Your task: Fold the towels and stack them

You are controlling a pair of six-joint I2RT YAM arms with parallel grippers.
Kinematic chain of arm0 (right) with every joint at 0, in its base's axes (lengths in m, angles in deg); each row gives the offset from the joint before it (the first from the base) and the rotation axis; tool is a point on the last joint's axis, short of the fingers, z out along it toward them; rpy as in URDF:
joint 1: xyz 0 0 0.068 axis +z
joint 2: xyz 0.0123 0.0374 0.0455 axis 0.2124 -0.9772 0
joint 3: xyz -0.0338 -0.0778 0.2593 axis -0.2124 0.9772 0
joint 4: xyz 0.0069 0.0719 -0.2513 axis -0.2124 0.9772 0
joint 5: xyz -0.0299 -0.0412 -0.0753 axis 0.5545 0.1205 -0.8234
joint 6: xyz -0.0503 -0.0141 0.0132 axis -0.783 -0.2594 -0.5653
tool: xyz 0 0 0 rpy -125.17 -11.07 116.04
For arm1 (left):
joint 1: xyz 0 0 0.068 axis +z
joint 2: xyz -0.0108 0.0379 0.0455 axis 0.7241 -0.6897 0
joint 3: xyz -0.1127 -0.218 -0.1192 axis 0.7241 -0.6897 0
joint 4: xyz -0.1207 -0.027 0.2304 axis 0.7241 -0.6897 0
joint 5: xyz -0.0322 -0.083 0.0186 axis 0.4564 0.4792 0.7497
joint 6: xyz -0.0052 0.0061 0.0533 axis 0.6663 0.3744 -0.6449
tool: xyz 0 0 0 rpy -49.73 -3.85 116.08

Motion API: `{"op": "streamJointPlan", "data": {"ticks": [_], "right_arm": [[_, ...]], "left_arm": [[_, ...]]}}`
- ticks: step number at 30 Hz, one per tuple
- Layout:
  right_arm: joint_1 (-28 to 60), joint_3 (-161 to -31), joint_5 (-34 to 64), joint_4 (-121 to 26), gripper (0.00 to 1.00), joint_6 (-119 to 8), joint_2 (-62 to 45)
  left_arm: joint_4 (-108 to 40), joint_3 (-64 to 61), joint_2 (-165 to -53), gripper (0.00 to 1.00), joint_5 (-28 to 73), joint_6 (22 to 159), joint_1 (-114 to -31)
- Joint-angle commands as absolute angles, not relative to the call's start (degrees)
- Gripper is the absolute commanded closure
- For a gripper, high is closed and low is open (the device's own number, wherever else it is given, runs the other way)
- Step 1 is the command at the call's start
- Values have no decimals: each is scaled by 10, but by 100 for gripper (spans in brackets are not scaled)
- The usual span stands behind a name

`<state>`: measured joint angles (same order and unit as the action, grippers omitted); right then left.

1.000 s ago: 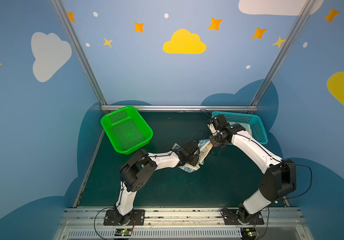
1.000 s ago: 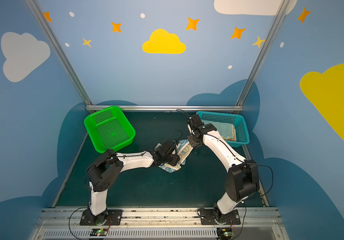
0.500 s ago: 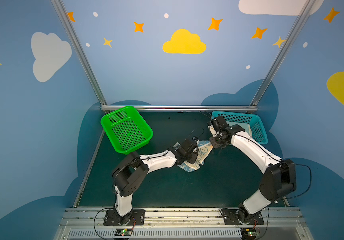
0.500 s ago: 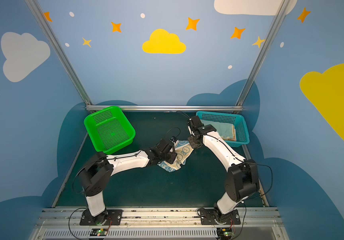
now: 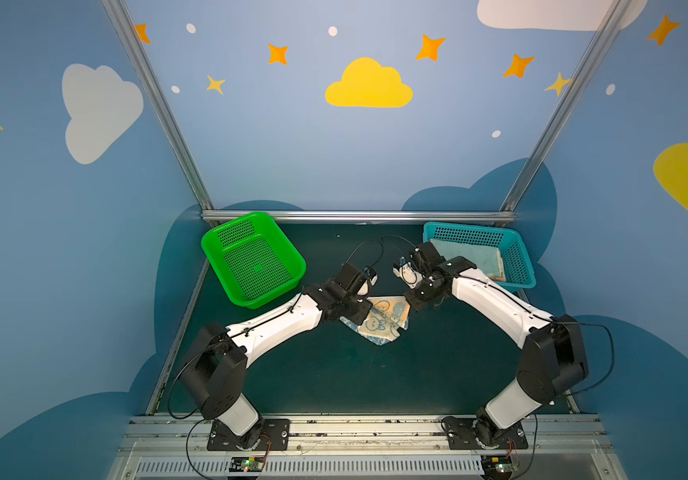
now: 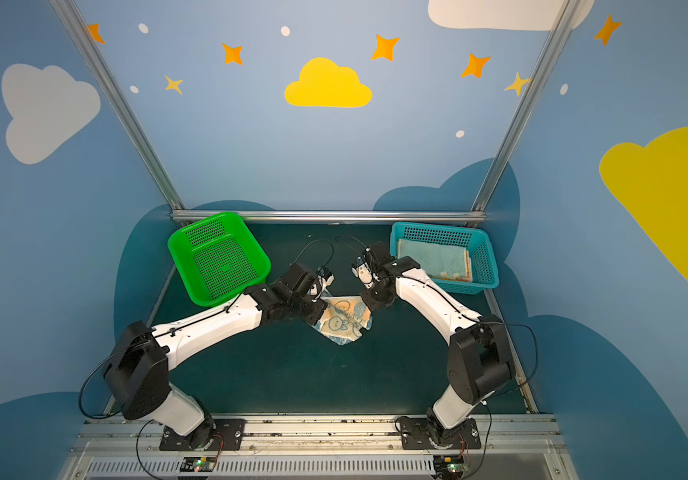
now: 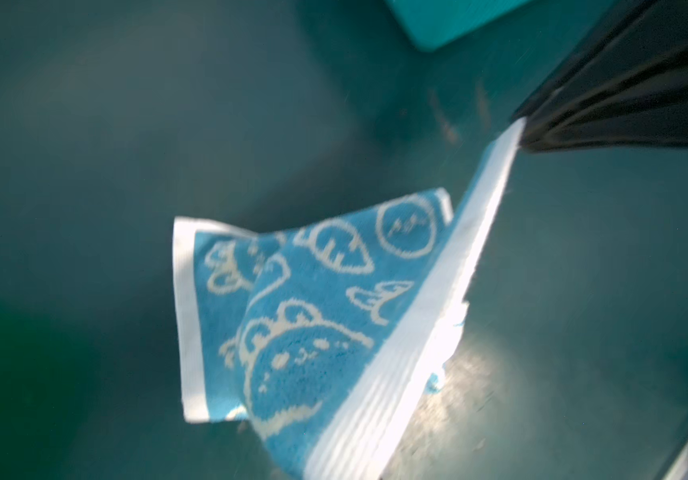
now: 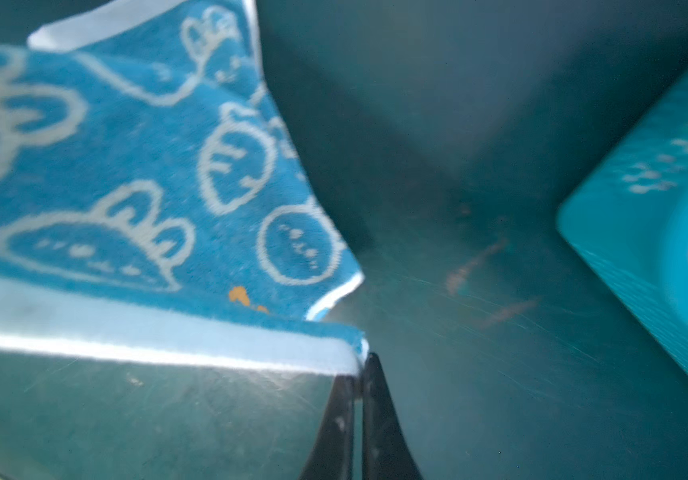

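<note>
A blue towel [image 5: 380, 321] with white rabbit outlines lies crumpled in the middle of the dark mat [image 5: 334, 374], also seen in a top view [image 6: 341, 319]. My left gripper [image 5: 361, 306] is at its left corner; in the left wrist view the towel's white hem [image 7: 425, 332] runs taut to the frame edge where my jaws are hidden. My right gripper [image 8: 360, 368] is shut on the hem's other corner, and its black fingers [image 7: 583, 116] show in the left wrist view. More folded towels [image 5: 471, 259] lie in the teal basket [image 5: 519, 270].
A green perforated basket [image 5: 230, 232] stands at the back left, close to my left forearm. The teal basket [image 8: 666, 208] sits just right of my right gripper. Aluminium posts and blue walls close in the mat on three sides.
My left gripper has shut on the towel's corner and shifted left, its elbow dropping lower. The hem between the two grippers has pulled taut. The right gripper has moved left and down.
</note>
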<state>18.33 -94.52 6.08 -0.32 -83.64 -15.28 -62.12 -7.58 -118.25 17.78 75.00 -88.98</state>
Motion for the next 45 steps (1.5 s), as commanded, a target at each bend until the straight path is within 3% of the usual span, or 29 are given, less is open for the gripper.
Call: {"op": "streamJointPlan", "data": {"ticks": [1,6,11,17,20,45], "right_arm": [[190,-934,141,-34,100,-847,-177],[190,-918,216,-93,100,-826,-195],[190,-918,207,-133,100,-791,-222],[190,-907,169,-189,84,-772,-239],[190,-898,179,-219,81,-779,-246],[180,-907,257,-202,78,-760,-300]], "left_arm": [[-628,-112,-1194,96,183,763,-878],[-580,-147,-1202,96,207,776,-865],[-572,-139,-1228,94,214,770,-853],[-573,-132,-1234,94,220,770,-847],[-573,-133,-1233,94,223,770,-846],[-568,-159,-1236,93,224,789,-837]]}}
